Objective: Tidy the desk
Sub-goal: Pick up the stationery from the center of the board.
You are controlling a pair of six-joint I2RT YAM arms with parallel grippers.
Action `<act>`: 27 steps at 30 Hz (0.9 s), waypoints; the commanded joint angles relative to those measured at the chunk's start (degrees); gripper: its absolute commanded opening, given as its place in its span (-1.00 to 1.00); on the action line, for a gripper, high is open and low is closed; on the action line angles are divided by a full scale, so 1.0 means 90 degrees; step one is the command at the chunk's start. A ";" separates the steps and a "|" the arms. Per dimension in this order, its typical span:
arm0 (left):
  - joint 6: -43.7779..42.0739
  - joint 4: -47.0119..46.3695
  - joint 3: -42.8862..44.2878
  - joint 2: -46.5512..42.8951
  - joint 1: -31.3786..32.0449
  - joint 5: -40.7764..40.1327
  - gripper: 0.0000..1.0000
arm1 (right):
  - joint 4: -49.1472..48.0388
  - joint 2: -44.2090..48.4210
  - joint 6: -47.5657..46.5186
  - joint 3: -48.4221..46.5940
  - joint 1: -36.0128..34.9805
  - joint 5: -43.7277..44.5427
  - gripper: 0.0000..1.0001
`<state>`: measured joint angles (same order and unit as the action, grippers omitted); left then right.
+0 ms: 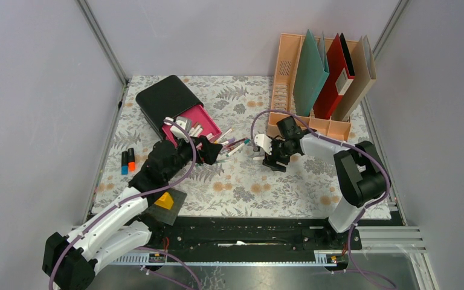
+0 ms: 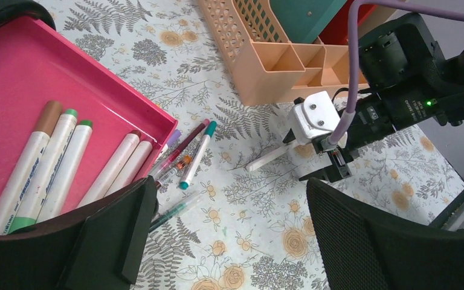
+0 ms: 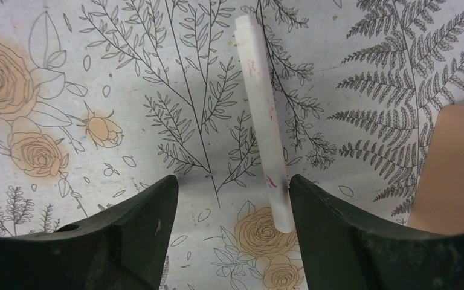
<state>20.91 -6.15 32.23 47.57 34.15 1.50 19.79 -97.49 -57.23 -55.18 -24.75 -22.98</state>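
The desk (image 1: 248,181) wears a pale cloth with ferns and orange flowers. A white marker (image 3: 263,115) lies on it in front of the rack, also seen as the white marker (image 2: 267,158) in the left wrist view. My right gripper (image 3: 232,187) stands open over its near end. The marker lies against the right finger (image 3: 338,229), with a wide gap to the left one. My left gripper (image 2: 229,193) is open and holds nothing. It hovers by the loose pens (image 2: 193,151) beside the pink drawer (image 2: 12,72), which holds several markers (image 2: 54,157).
A peach file rack (image 1: 290,72) with folders stands at the back right. The black drawer box (image 1: 166,96) is at the back left. A blue and an orange highlighter (image 1: 127,160) stand near the left edge. A yellow piece (image 1: 164,201) rests on a dark pad by the left arm.
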 commanded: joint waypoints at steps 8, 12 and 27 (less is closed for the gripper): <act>0.0075 -0.0396 -0.0104 -0.0072 -0.0025 0.0163 0.98 | 0.0008 -0.0386 0.0186 -0.0419 -0.0033 0.0265 0.32; 0.0105 -0.0465 -0.0157 -0.0090 -0.0025 0.0186 0.97 | 0.0177 -0.0551 0.0224 -0.0558 -0.0031 0.0291 0.10; 0.1131 -0.1847 -0.0612 0.0143 -0.0082 0.1124 0.97 | 0.0393 -0.0828 0.0200 -0.0745 -0.0223 0.0874 -1.00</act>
<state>26.76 -13.69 28.32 48.10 33.93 7.03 20.75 -102.94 -55.70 -61.12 -26.24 -17.45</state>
